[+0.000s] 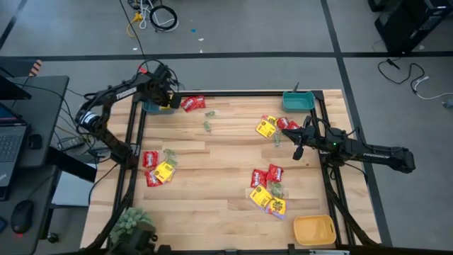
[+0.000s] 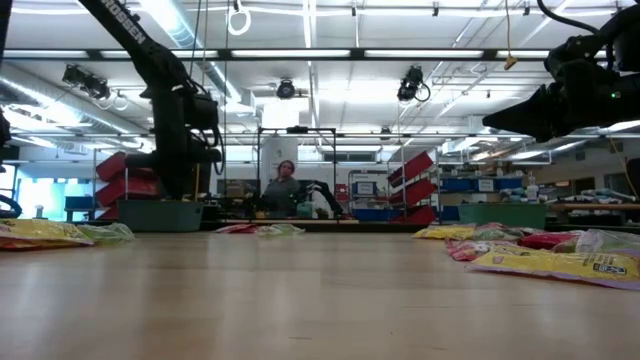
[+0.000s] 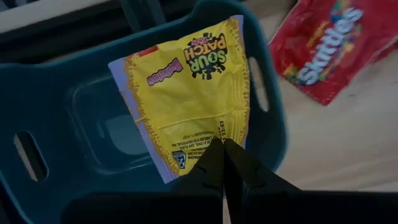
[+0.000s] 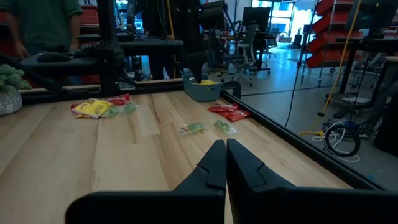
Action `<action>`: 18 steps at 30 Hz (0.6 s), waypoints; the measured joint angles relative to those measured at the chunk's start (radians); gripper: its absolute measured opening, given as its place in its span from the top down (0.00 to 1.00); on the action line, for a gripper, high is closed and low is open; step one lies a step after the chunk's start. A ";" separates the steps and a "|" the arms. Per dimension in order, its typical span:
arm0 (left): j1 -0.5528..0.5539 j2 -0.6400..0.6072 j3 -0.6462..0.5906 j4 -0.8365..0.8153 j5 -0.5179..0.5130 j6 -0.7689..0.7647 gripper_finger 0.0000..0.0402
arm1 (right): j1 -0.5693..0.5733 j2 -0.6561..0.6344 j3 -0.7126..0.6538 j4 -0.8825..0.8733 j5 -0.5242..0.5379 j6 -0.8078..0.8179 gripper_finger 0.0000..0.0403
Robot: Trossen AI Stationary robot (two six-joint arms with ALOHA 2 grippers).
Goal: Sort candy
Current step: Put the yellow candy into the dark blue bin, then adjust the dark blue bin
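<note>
A yellow candy packet hangs over the teal bin at the table's upper left, pinched at its edge by the left gripper; a red packet lies just beside the bin; more candy is scattered across the table; at the right edge the right gripper hovers with fingers together, empty.

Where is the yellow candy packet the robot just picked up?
The yellow packet hangs from the left gripper over the teal bin, at the table's far left corner.
</note>
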 joint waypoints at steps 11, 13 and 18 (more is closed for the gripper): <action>-0.025 0.001 0.000 0.004 -0.036 0.040 0.90 | 0.000 0.000 0.000 0.000 0.000 0.000 1.00; -0.033 0.002 0.000 0.000 -0.037 0.056 0.87 | 0.000 0.000 0.000 0.000 0.000 0.000 1.00; -0.045 0.001 0.000 0.001 -0.037 0.094 0.79 | 0.000 0.000 0.000 0.000 0.000 0.000 1.00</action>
